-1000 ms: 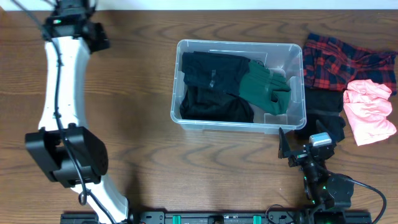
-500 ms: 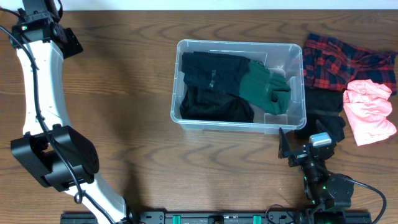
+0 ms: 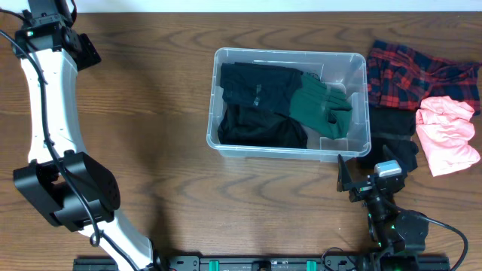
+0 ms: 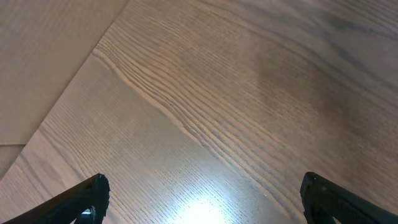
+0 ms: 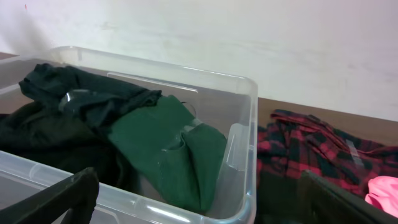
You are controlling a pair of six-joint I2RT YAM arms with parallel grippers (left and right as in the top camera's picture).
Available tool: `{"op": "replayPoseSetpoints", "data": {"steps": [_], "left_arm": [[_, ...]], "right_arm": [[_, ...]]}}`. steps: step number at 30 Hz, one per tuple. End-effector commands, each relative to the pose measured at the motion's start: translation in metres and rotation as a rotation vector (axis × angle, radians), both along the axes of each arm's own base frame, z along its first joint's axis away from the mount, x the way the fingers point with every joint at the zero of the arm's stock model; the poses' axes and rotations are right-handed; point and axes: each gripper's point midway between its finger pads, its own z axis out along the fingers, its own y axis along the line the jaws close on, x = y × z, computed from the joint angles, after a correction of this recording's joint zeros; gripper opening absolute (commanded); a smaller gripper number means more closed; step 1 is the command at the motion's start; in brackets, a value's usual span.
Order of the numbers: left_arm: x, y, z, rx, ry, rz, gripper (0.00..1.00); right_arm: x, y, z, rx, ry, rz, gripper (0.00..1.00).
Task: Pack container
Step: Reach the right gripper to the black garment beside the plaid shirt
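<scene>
Overhead: the container (image 3: 343,71) sits centre frame with black clothes (image 3: 252,105) and a green garment (image 3: 320,105) inside. The left gripper (image 3: 81,47) is upper left, the right gripper (image 3: 367,179) lower right.

Left wrist: jaws spread wide, empty, over the wooden table (image 4: 236,112).

Right wrist: jaws wide, empty, container ahead.

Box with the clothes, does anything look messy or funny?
Nothing looks broken or spilled. The container holds black clothes and a green garment, loosely crumpled. A plaid shirt, a black garment and a pink garment lie bunched beside it.

overhead top-down, left wrist high above table (image 4: 249,93), right wrist facing container (image 5: 211,102)
</scene>
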Motion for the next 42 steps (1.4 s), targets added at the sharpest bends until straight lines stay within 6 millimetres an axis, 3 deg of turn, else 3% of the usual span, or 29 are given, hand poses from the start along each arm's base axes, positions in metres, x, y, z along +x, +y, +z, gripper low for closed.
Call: {"op": "replayPoseSetpoints", "data": {"steps": [1, 21, 25, 30, 34, 37, 38, 42], "left_arm": [[-0.002, 0.003, -0.002, 0.008, 0.010, 0.010, 0.98], [-0.002, 0.003, -0.002, 0.008, 0.010, 0.010, 0.98], [-0.002, 0.003, -0.002, 0.008, 0.010, 0.010, 0.98], [-0.002, 0.003, -0.002, 0.008, 0.010, 0.010, 0.98], [-0.002, 0.003, -0.002, 0.008, 0.010, 0.010, 0.98], [-0.002, 0.003, -0.002, 0.008, 0.010, 0.010, 0.98], [-0.002, 0.003, -0.002, 0.008, 0.010, 0.010, 0.98], [-0.002, 0.003, -0.002, 0.008, 0.010, 0.010, 0.98]], "right_arm": [[0.000, -0.002, 0.000, -0.006, -0.002, -0.010, 0.99], [0.000, -0.002, 0.000, -0.006, -0.002, -0.010, 0.99], [0.001, -0.010, 0.000, -0.009, -0.002, -0.056, 0.99], [-0.001, 0.002, 0.012, 0.043, -0.038, 0.016, 0.99], [-0.005, -0.008, 0.017, 0.096, 0.038, -0.049, 0.99], [-0.012, -0.020, 0.038, 0.088, 0.079, -0.125, 0.99], [-0.016, -0.032, 0.059, 0.081, 0.080, -0.190, 0.99], [-0.023, -0.051, 0.109, 0.042, 0.063, -0.298, 0.99]]}}
